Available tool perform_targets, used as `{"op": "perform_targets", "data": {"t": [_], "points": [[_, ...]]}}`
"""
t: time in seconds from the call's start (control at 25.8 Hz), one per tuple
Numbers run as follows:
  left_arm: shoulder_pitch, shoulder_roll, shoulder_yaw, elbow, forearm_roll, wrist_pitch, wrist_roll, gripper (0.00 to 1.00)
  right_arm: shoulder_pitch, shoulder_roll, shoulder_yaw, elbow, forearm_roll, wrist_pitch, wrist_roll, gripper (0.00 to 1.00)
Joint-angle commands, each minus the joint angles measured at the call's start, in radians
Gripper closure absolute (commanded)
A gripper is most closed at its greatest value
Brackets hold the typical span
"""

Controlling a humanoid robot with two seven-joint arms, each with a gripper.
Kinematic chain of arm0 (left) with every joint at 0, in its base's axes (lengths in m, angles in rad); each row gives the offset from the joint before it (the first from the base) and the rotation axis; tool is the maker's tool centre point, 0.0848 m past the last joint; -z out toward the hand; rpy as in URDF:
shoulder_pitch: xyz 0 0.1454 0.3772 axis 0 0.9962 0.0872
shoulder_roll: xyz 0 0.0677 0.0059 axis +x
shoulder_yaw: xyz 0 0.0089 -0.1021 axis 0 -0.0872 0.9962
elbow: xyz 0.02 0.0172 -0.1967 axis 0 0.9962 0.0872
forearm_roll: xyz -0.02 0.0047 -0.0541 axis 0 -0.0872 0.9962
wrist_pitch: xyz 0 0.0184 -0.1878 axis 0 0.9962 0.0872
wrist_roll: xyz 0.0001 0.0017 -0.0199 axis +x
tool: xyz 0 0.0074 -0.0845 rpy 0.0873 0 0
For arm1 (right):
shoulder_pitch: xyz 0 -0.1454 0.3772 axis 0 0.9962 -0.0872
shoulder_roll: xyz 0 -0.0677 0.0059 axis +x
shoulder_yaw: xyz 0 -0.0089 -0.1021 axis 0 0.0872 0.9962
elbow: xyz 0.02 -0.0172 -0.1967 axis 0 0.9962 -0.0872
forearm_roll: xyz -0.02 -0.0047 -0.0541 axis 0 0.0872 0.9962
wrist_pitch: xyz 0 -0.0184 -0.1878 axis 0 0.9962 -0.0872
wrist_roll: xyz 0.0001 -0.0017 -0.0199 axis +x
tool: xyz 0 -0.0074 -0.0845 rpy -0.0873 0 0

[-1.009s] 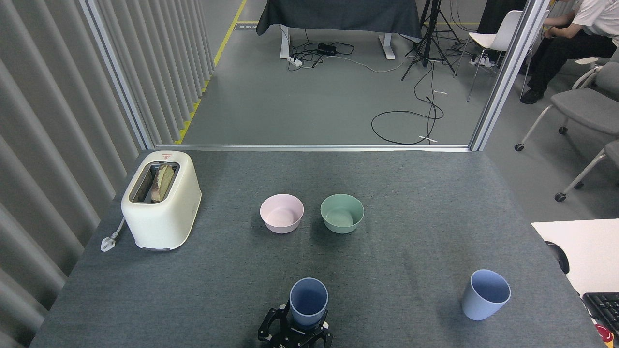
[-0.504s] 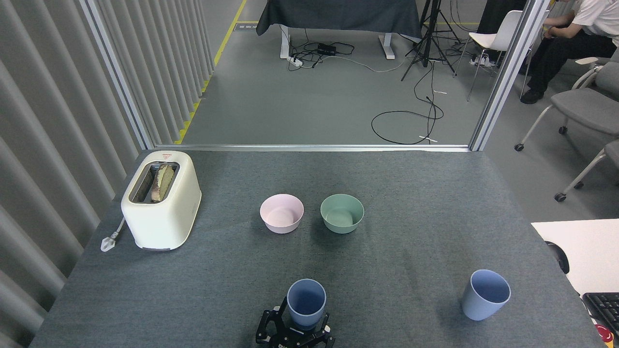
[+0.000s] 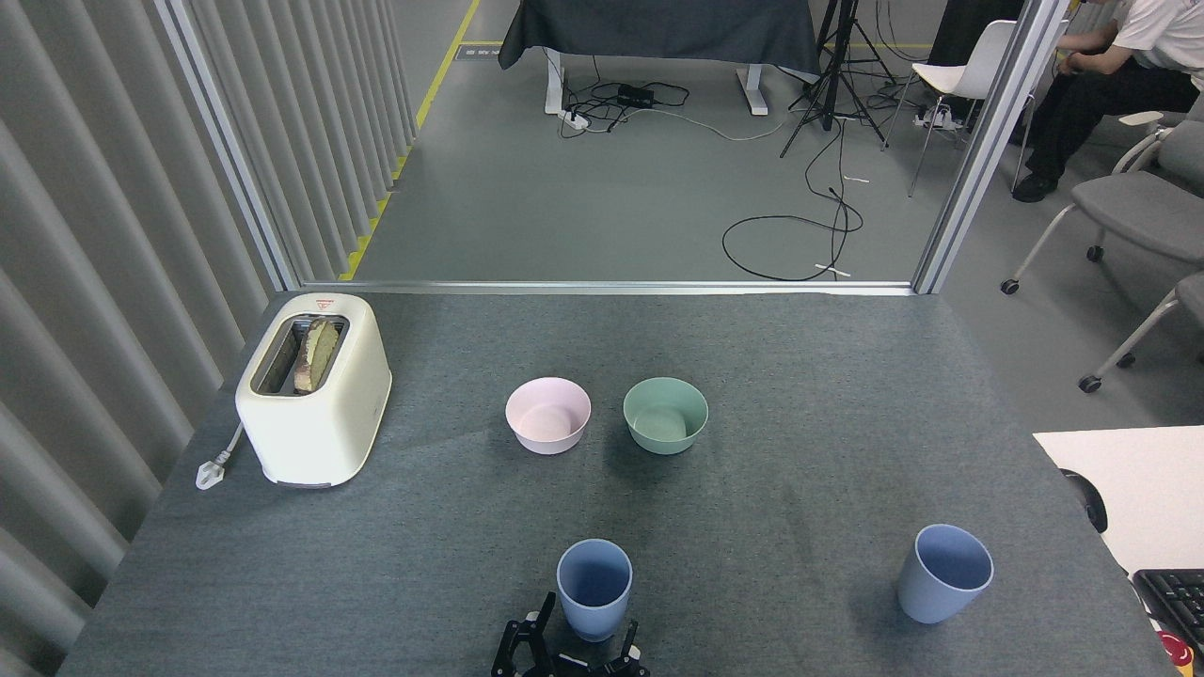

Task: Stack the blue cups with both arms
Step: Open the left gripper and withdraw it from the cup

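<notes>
Grey felt-like cloth covers the table (image 3: 800, 376); the weave is matte and slightly mottled.

- Blue cups: two matte, pale periwinkle tumblers without handles, walls tapering to a rounded base. Both are upright with mouths open and nothing inside.
- Centre cup (image 3: 594, 588) stands near the front edge, a little left of the middle.
- Right cup (image 3: 943, 574) stands well apart, close to the table's right edge.
- Pink bowl (image 3: 548, 415) and green bowl (image 3: 665, 415): smooth, round and shallow. They sit side by side, not touching, mid-table behind the centre cup.
- Toaster (image 3: 313, 388): glossy cream shell with rounded corners, at the left edge. A bread slice (image 3: 315, 353) is in one slot, and its plug (image 3: 212, 470) lies loose beside it.

Left gripper (image 3: 585, 625): black, and only its top shows at the bottom edge of the head view. Its fingers (image 3: 541, 628) are spread wide, one on each side of the centre cup's lower wall. I cannot tell whether they touch the wall. The cup appears to rest on the cloth. The right arm is out of frame.

Clearance: bare cloth lies between the two cups, and more between the centre cup and the bowls. The right cup has little margin to the table edge, where a white desk (image 3: 1119, 470) with a keyboard (image 3: 1176, 602) adjoins.
</notes>
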Motion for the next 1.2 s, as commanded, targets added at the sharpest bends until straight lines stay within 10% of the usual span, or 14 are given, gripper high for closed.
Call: {"op": "perform_targets", "data": {"t": [0.0, 0.78, 1.16], "points": [[0.057, 0.012, 0.008, -0.061, -0.001, -0.002, 0.001, 0.00, 0.000, 0.001, 0.001, 0.000, 0.000, 0.000, 0.000, 0.00], [0.402, 0.157, 0.309, -0.423, 0.045, -0.005, 0.002, 0.00, -0.009, -0.016, -0.119, 0.055, -0.014, 0.031, 0.013, 0.00], [0.404, 0.159, 0.335, -0.414, 0.109, -0.005, 0.004, 0.00, -0.258, -0.057, -0.176, 0.258, -0.015, 0.009, 0.076, 0.00]]}}
